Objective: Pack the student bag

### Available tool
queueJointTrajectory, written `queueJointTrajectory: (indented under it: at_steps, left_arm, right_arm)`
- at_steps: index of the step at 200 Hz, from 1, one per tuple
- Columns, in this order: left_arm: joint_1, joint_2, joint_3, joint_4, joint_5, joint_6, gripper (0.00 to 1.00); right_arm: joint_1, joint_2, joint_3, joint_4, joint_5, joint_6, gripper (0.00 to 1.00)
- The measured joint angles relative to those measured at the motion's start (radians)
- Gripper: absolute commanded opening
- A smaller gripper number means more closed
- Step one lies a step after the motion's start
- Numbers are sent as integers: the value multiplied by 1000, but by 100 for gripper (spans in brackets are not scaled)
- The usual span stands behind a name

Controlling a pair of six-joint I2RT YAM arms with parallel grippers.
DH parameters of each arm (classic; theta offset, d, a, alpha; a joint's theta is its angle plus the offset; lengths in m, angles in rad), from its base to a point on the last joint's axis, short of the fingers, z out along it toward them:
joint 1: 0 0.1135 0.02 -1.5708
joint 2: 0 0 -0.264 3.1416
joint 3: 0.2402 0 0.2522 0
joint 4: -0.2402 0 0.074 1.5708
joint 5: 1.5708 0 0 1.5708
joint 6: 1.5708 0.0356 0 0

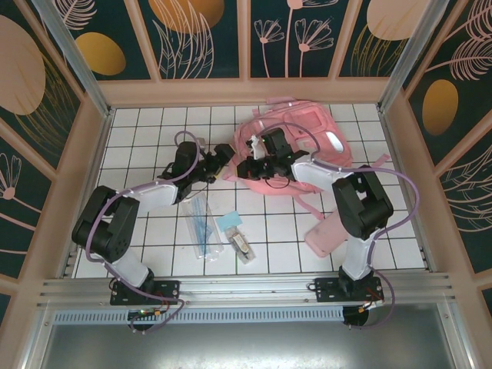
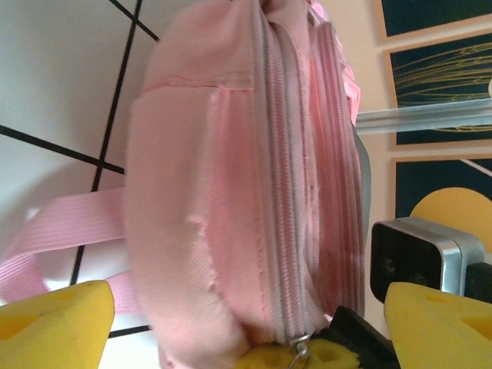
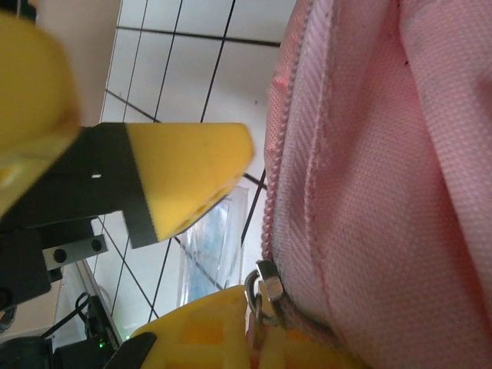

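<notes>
We see the large pink fabric backpack (image 1: 307, 127) lying just right of the centre of the white tiled worktop (image 1: 138, 146). Our right tool (image 3: 254, 330) is pinched closed on the small metal zipper pull (image 3: 264, 286) at the backpack's left edge. Our left tool (image 2: 246, 300) stands wide, its yellow fingers (image 2: 54, 327) on either side of that edge, gripping nothing.
</notes>
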Motion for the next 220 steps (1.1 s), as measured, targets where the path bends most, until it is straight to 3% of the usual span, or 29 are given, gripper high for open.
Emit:
queueJointTrajectory:
  at_steps: [25, 39, 57, 80, 161, 220]
  left_arm:
    - [-20, 115, 89, 7, 14, -11, 87]
    - [-28, 173, 134, -10, 31, -10, 76]
    - [-45, 247, 188, -16, 51, -11, 35]
    - [-62, 275, 192, -9, 82, -15, 0]
    - [-47, 254, 192, -25, 103, -10, 0]
    - [60, 202, 193, -115, 65, 56, 0]
  right_arm:
    - [23, -7, -26, -4, 7, -5, 0]
    - [16, -15, -56, -2, 28, -10, 0]
    - [21, -51, -103, -4, 56, -18, 0]
    - [21, -100, -153, -18, 100, -19, 0]
    - [-7, -285, -352, -68, 209, -51, 0]
    - [-269, -398, -461, -262, 291, -87, 0]
